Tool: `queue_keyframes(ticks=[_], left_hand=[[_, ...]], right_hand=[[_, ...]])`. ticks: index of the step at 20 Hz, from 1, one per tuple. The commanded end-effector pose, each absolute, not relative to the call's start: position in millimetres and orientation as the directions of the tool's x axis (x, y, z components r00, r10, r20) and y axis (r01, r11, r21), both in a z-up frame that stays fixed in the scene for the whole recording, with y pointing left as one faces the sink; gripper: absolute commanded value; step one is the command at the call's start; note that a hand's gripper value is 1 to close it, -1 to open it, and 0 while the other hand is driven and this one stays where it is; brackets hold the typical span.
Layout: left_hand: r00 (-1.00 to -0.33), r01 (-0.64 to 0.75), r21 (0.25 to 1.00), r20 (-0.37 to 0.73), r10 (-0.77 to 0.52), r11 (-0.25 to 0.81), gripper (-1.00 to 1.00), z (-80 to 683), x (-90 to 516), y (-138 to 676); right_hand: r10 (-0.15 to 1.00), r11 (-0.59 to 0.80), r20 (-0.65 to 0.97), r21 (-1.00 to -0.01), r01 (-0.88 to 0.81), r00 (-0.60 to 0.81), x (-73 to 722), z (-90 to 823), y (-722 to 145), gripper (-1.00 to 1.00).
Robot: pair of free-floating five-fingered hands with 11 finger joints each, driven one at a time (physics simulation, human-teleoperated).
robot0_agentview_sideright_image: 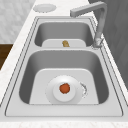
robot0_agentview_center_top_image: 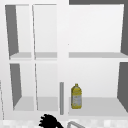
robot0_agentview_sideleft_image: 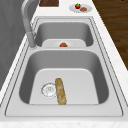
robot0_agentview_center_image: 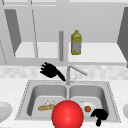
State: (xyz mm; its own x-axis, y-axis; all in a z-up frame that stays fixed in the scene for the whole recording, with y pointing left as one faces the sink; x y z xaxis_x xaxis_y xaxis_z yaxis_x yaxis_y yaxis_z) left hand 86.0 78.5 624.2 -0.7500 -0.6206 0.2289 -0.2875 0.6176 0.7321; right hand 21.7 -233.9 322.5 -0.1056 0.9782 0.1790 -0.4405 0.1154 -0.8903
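Fingers spread loose, my left hand (robot0_agentview_center_image: 50, 70) hangs above the sink (robot0_agentview_center_image: 25, 100) just beside the faucet (robot0_agentview_center_image: 71, 71), with bread (robot0_agentview_center_image: 46, 107) in the left basin below. A red ball (robot0_agentview_center_image: 67, 114) at the front rim crowds the middle, I judge. My right hand (robot0_agentview_center_image: 100, 115), curled on nothing, hovers beside the plate (robot0_agentview_center_image: 82, 103) and its fruit (robot0_agentview_center_image: 87, 108); a bottle (robot0_agentview_center_image: 76, 42) stands on the shelf (robot0_agentview_center_image: 100, 53).

Two black hands (robot0_agentview_center_image: 50, 70) (human-like, armless)

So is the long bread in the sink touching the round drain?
Touching, or at least overlapping. In the left side view the bread lies along the drain's right edge with no gap between them, on the basin floor.
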Motion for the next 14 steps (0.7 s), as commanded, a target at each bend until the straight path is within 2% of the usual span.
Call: queue_keyframes(ticks=[1, 14], left_hand=[[-0.717, -0.385, 0.656, 0.23, -0.658, 0.649, -1.0, 624.2, 86.0, 75.7], [-0.697, -0.421, 0.643, 0.222, -0.682, 0.64, -1.0, 630.6, 83.3, 67.2]], right_hand=[[0.978, 0.115, 0.179, -0.89, -0.441, -0.106, 21.7, 322.5, -233.9, 0.0], [0.978, 0.115, 0.179, -0.89, -0.441, -0.106, 21.7, 322.5, -233.9, 0.0]])
